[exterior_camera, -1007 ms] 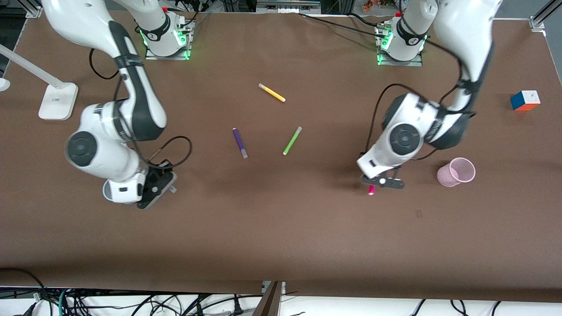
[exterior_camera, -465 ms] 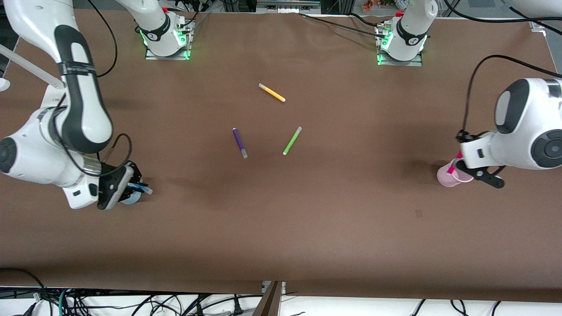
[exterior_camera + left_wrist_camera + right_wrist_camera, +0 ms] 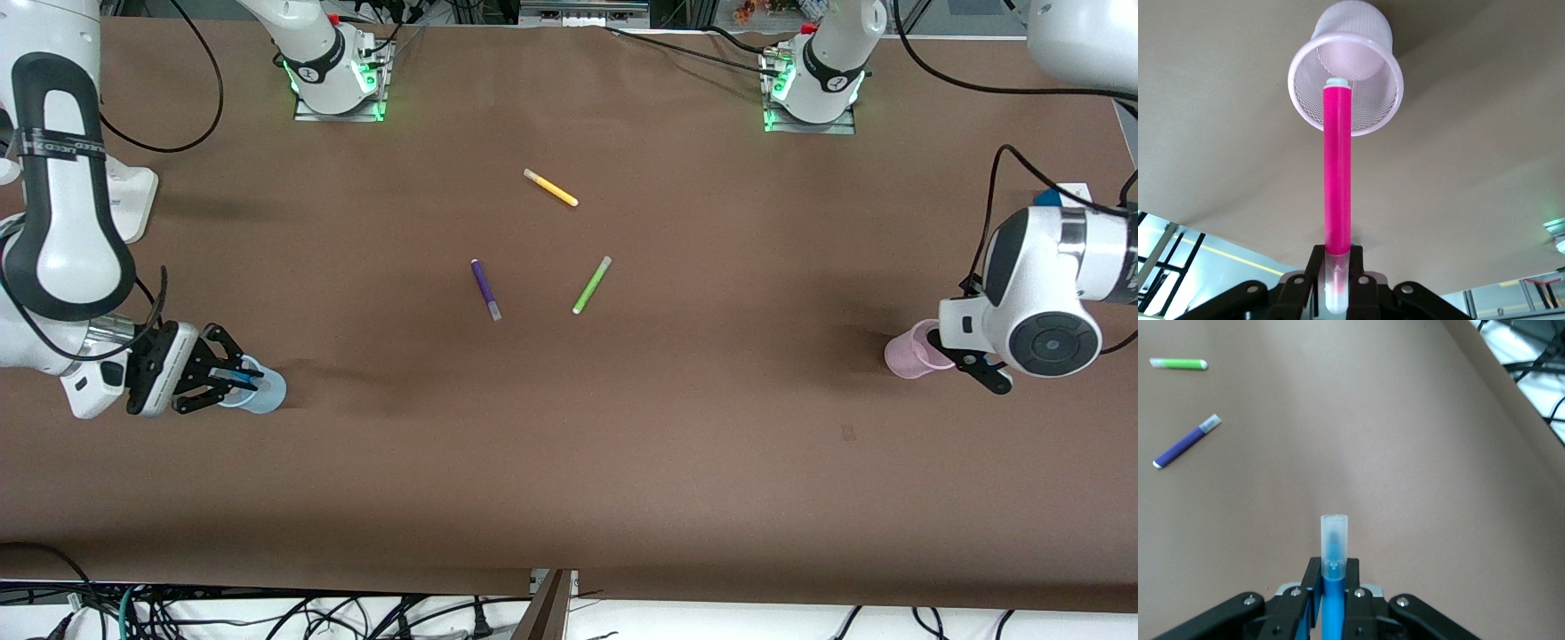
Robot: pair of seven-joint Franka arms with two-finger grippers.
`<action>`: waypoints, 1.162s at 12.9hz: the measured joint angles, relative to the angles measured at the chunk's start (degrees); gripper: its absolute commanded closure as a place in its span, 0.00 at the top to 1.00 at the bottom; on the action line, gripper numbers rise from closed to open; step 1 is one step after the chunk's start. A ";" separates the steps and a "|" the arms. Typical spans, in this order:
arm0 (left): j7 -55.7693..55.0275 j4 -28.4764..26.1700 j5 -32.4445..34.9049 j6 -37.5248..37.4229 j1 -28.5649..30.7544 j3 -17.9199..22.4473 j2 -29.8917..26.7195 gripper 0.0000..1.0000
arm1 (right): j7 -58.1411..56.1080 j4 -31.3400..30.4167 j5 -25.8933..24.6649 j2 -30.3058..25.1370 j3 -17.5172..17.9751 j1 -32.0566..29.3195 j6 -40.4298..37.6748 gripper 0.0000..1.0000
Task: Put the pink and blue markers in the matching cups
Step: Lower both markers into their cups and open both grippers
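The pale pink cup [image 3: 907, 357] stands toward the left arm's end of the table. My left gripper [image 3: 953, 351] is over its rim. In the left wrist view the left gripper [image 3: 1337, 283] is shut on the pale cap of the pink marker [image 3: 1337, 173], whose other end is at the mouth of the pink cup [image 3: 1375, 113]. The light blue cup [image 3: 265, 393] stands toward the right arm's end. My right gripper [image 3: 224, 378] is over its rim, shut on the blue marker [image 3: 238, 376]. In the right wrist view the right gripper [image 3: 1334, 590] grips the blue marker [image 3: 1334, 550]; the blue cup is hidden there.
A yellow pen [image 3: 550, 188], a dark purple pen [image 3: 485, 289] and a green pen [image 3: 591, 284] lie mid-table. The purple pen [image 3: 1186, 441] and green pen [image 3: 1178, 364] also show in the right wrist view. A white lamp base [image 3: 133, 200] and a colour cube [image 3: 1062, 191] sit near the table's ends.
Both arms swung outward to the table's ends. The left gripper carried the pink marker to the pink cup. The right gripper carried the blue marker to the blue cup.
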 measured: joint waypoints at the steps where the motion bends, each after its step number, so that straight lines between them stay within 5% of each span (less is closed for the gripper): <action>1: 0.01 -0.03 1.99 -0.13 -0.10 0.00 1.26 0.00 | -1.46 0.00 1.48 0.35 0.03 -0.28 0.00 0.00; 5: -0.04 -0.02 4.79 -0.67 -0.18 0.08 3.74 0.00 | -9.66 -0.02 7.66 3.04 0.06 -1.98 0.00 0.00; 10: -1.21 -0.11 5.51 -2.40 -1.37 0.07 5.05 0.00 | -14.89 0.03 8.82 4.12 0.10 -4.48 -2.64 0.00; 11: -2.14 -0.12 5.91 -2.43 -1.62 0.07 5.70 0.09 | -15.67 0.04 9.06 4.12 0.11 -5.03 -3.48 0.00; 13: -3.67 -0.14 6.07 -2.43 -2.28 0.06 7.13 1.00 | -17.55 0.03 10.32 4.15 0.11 -6.20 -4.80 0.00; 15: -4.37 -0.08 6.13 -2.43 -2.81 0.06 8.12 1.00 | -19.55 0.02 12.22 4.68 0.11 -7.00 -5.60 0.00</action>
